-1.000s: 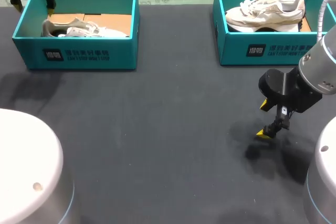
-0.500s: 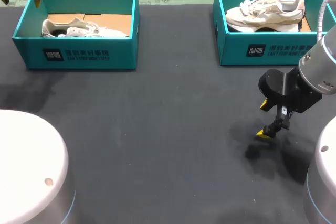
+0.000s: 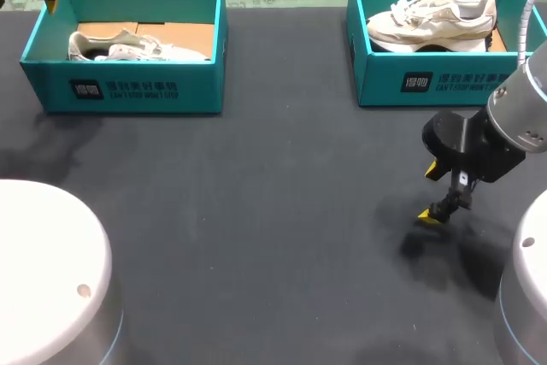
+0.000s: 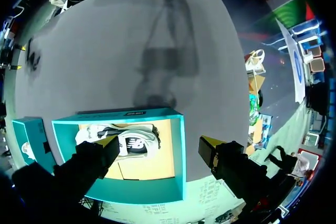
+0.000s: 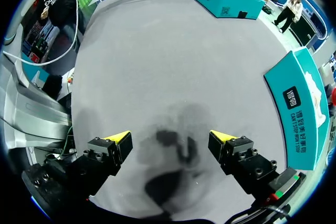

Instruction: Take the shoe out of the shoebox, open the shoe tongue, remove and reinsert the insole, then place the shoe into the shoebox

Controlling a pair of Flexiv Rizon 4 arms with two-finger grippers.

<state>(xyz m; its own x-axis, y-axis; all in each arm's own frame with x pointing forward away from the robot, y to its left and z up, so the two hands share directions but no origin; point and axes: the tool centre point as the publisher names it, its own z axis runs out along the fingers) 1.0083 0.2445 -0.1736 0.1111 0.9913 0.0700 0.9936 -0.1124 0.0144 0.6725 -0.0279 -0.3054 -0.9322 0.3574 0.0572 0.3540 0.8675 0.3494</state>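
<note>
Two teal shoeboxes stand at the back of the table. The left shoebox (image 3: 128,87) holds a white shoe (image 3: 128,44) lying on its side. A beige shoe (image 3: 432,16) lies in the right shoebox (image 3: 427,83). My left gripper (image 4: 157,142) hangs open high over the left shoebox (image 4: 181,156), its outer wall between the fingers and the white shoe (image 4: 131,139) under one fingertip. In the head view only one of its yellow fingertips (image 3: 51,4) shows, at the box's far left corner. My right gripper (image 3: 429,196) is open, empty, low over the bare mat in front of the right shoebox (image 5: 302,108).
The dark table mat (image 3: 256,211) spreads between the boxes and the front edge. White arm bases stand at the near left (image 3: 43,271) and near right (image 3: 530,297). The mat ends just behind the boxes.
My left gripper has moved from over the left box's left wall back and to the left, mostly out of the head view. The right arm has not moved.
</note>
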